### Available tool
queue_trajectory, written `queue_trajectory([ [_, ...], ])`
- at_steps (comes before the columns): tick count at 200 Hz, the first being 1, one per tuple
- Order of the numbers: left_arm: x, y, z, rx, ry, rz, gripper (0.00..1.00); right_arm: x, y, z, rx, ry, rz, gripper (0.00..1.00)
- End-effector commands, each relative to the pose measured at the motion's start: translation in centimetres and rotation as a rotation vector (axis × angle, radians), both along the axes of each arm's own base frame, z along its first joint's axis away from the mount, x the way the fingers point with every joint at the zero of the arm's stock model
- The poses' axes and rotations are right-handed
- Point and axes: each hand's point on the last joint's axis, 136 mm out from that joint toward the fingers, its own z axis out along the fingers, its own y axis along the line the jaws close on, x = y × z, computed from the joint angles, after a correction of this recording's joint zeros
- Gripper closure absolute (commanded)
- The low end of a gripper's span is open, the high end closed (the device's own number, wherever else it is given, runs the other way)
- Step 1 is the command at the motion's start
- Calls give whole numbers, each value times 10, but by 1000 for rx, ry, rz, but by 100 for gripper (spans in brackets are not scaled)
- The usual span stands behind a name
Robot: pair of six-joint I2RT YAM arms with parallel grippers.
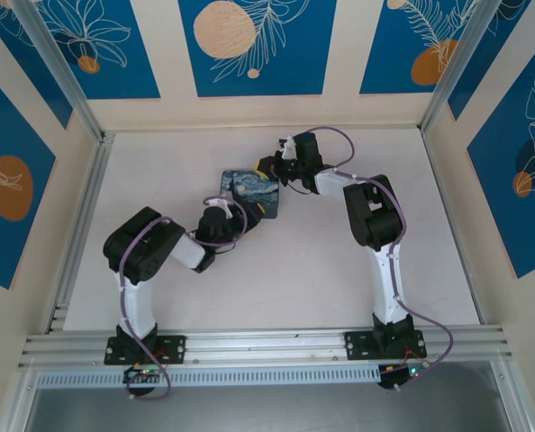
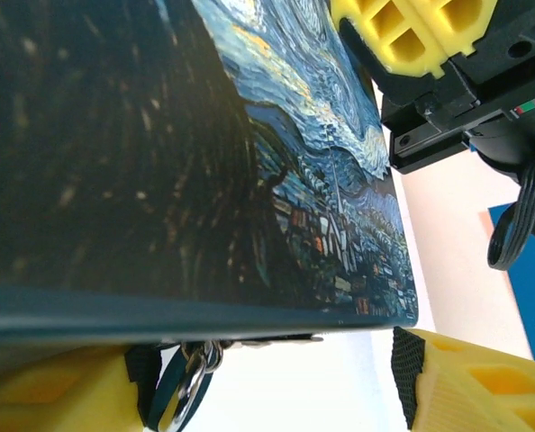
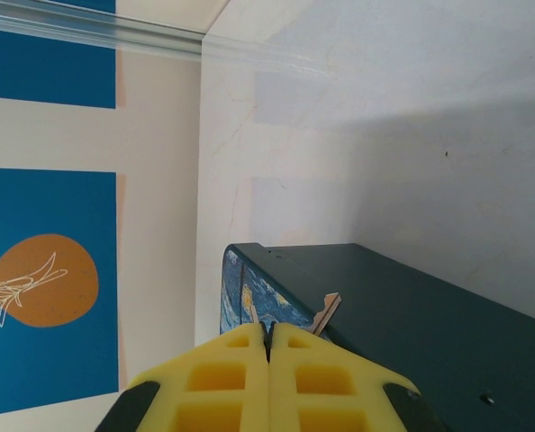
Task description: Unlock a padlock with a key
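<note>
Starry-night box [image 1: 252, 193] (tan key [image 3: 326, 311] beside)

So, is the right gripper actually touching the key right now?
Touching. The right wrist view shows the key rising straight out of the right gripper's shut yellow fingertips, with no gap at its base.

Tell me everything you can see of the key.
The key shows as a thin, flat sliver of tan-grey metal. Only its end part is visible. It rises, tilted up and to the right, from behind the yellow fingers of the right gripper, which are shut and seem to pinch its hidden part. Its tip stands in front of the top edge of the dark teal box; whether it touches the box cannot be told.
</note>
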Motion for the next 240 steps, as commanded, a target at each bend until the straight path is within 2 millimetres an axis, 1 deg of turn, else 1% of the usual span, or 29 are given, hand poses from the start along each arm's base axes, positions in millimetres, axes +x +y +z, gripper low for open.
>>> queue_trajectory([
  [1, -7, 11, -47, 172, 103, 33, 33, -32, 7, -50, -66, 169, 41, 100],
  [28, -9, 12, -59, 195, 114, 45, 40, -32, 8, -51, -65, 171, 43, 100],
  [44, -10, 12, -66, 205, 124, 50, 48, -33, 10, -50, -64, 170, 45, 100],
  [60, -11, 13, -71, 216, 134, 62, 50, -32, 10, -50, -65, 170, 45, 100],
  [71, -11, 16, -74, 230, 144, 78, 55, -32, 10, -50, -65, 171, 45, 100],
  [86, -13, 20, -80, 251, 158, 93, 57, -32, 10, -50, -64, 169, 45, 100],
  [96, -13, 21, -83, 262, 165, 98, 63, -32, 9, -51, -65, 171, 45, 100],
  [116, -16, 26, -90, 303, 182, 111, 65, -33, 10, -50, -63, 171, 47, 100],
  [125, -16, 26, -90, 315, 184, 110, 70, -33, 10, -51, -64, 171, 46, 100],
  [147, -17, 29, -93, 366, 198, 116, 72, -33, 11, -51, -63, 173, 47, 100],
  [158, -17, 31, -95, 385, 206, 120, 76, -33, 11, -51, -61, 171, 47, 100],
  [201, -18, 37, -102, 452, 229, 135, 81, -34, 12, -53, -60, 176, 48, 100],
  [211, -18, 37, -102, 457, 230, 133, 88, -33, 11, -53, -59, 176, 47, 100],
  [217, -18, 36, -102, 458, 231, 129, 95, -33, 12, -52, -57, 173, 49, 100],
  [225, -18, 35, -101, 456, 231, 122, 100, -33, 12, -51, -56, 172, 48, 100],
  [240, -19, 31, -97, 447, 235, 105, 100, -30, 11, -45, -46, 163, 43, 100],
])
